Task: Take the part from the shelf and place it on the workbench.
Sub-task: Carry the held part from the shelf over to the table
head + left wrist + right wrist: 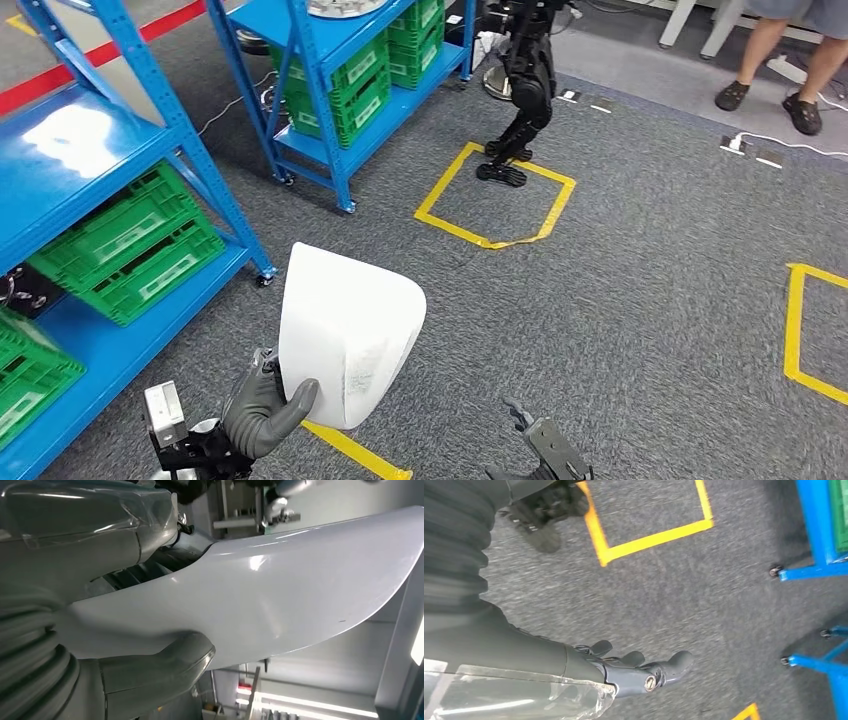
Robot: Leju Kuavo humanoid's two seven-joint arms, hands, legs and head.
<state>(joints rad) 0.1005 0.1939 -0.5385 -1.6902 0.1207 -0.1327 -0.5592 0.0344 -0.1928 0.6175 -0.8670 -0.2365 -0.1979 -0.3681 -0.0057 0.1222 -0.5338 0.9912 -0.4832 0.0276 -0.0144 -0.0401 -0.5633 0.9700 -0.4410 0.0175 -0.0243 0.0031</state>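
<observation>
Crates (120, 245) on blue shelf (70, 150)

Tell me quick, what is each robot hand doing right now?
Left hand: holding the curved, glossy white plastic part by its lower edge.
Right hand: open, holding nothing, fingers apart above the grey carpet.

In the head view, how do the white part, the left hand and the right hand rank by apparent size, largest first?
1. White part, clearly largest.
2. Left hand, gripping its lower edge.
3. Right hand, cut off by the picture's edge, so its rank is uncertain.
</observation>
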